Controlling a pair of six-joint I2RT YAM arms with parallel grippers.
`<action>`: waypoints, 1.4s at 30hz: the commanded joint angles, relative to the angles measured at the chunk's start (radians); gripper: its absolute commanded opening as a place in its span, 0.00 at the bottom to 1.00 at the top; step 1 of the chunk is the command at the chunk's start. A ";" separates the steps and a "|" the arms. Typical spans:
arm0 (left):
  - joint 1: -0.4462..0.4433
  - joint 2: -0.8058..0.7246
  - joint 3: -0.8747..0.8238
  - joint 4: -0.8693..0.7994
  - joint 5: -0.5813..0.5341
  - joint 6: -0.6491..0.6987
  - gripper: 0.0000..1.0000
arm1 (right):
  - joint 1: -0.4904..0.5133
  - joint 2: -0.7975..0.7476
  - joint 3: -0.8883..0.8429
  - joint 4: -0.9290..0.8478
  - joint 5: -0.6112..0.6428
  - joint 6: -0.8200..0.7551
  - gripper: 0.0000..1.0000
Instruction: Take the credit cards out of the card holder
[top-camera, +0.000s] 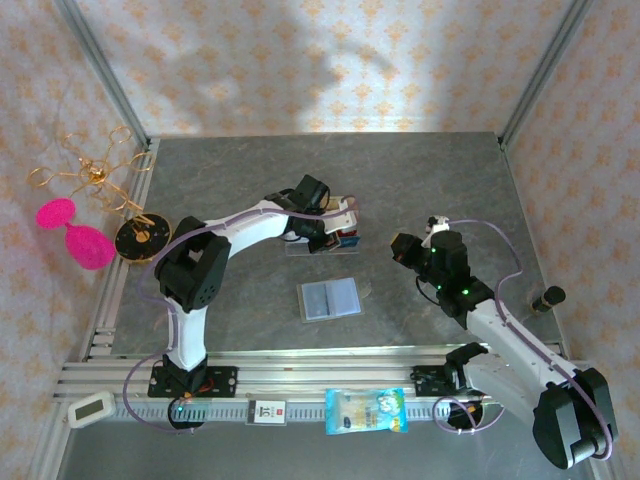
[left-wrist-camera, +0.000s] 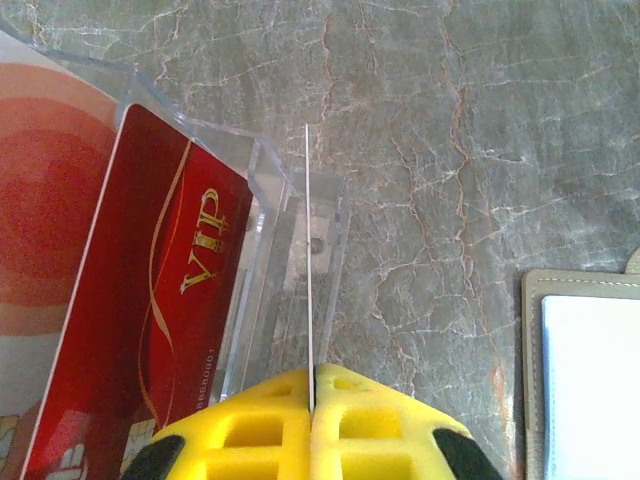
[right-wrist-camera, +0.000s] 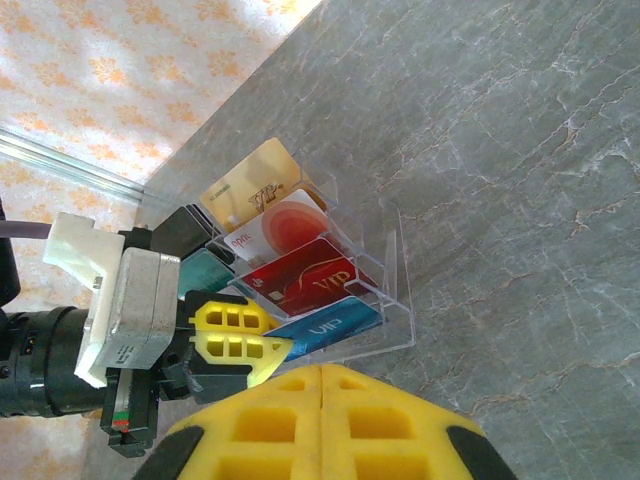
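Observation:
The card holder (top-camera: 330, 298) lies open and flat mid-table, its pale inside up; its corner (left-wrist-camera: 590, 380) shows at the right of the left wrist view. Behind it a clear acrylic tray (top-camera: 325, 238) holds credit cards upright in slots: gold (right-wrist-camera: 255, 180), white-and-red (right-wrist-camera: 280, 225), red VIP (right-wrist-camera: 305, 280) and teal (right-wrist-camera: 205, 270). My left gripper (right-wrist-camera: 280, 345) is shut on a blue VIP card (right-wrist-camera: 335, 322) standing in the tray's front slot. That card shows edge-on (left-wrist-camera: 308, 250) between the left gripper's (left-wrist-camera: 312, 372) yellow fingers. My right gripper (top-camera: 398, 248) hovers right of the tray, shut and empty (right-wrist-camera: 320, 372).
At the far left stand a gold wire rack (top-camera: 95, 175), a pink object (top-camera: 75, 232) and a black disc (top-camera: 138, 240). A black cylinder (top-camera: 548, 297) lies at the right. A snack packet (top-camera: 366, 410) and a small white device (top-camera: 92, 408) rest on the front rail.

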 joint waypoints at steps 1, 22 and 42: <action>0.008 0.013 0.044 -0.026 -0.014 0.026 0.00 | -0.006 -0.007 0.003 0.021 -0.013 -0.020 0.05; 0.015 0.086 0.158 -0.154 -0.050 0.084 0.00 | -0.007 -0.015 0.003 0.018 -0.042 -0.021 0.06; 0.025 -0.215 -0.016 0.106 0.025 -0.268 0.22 | 0.035 0.002 0.014 -0.023 -0.117 -0.072 0.46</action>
